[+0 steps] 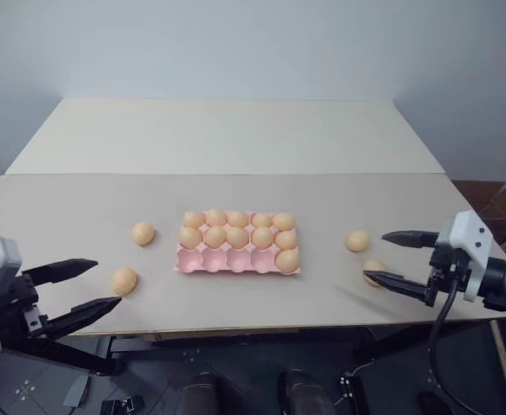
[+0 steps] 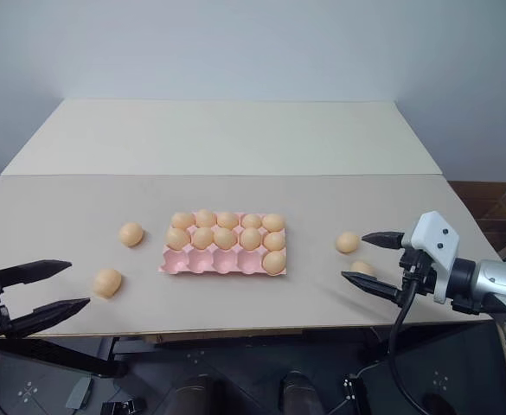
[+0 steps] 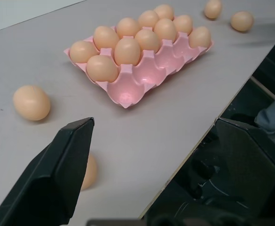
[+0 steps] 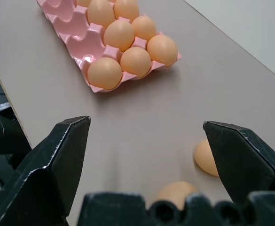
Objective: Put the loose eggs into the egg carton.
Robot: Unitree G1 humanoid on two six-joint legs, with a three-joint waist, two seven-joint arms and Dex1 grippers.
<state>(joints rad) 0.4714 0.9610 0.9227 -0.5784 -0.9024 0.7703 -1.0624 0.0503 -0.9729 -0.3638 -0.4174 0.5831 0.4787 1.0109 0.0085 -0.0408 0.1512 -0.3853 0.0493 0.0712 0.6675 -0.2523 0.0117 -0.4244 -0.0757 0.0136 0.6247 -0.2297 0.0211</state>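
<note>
My left pincer [image 1: 86, 284] hangs at the near left edge of the desk [image 1: 235, 147], fingers wide apart, holding nothing. One loose egg [image 1: 124, 281] lies just past its fingertips, not touched. A second egg [image 1: 144, 233] sits farther out from that pincer, between it and the carton [image 1: 235, 260].

My right pincer [image 1: 391, 256] hangs over the near right edge, fingers also spread wide, empty. A third egg [image 1: 374, 269] lies just beside its lower fingertip; I can't tell if they touch. A fourth egg [image 1: 358, 241] sits just ahead of the pincer, near the upper fingertip, on the carton side.

The pink carton sits mid-desk between both pincers, well apart from each. The far and middle rows are full, five eggs each. The near row has one egg in the cup closest to my right pincer; its other four cups [image 3: 142, 77] are empty. All four loose eggs rest on the desk, outside the carton.
</note>
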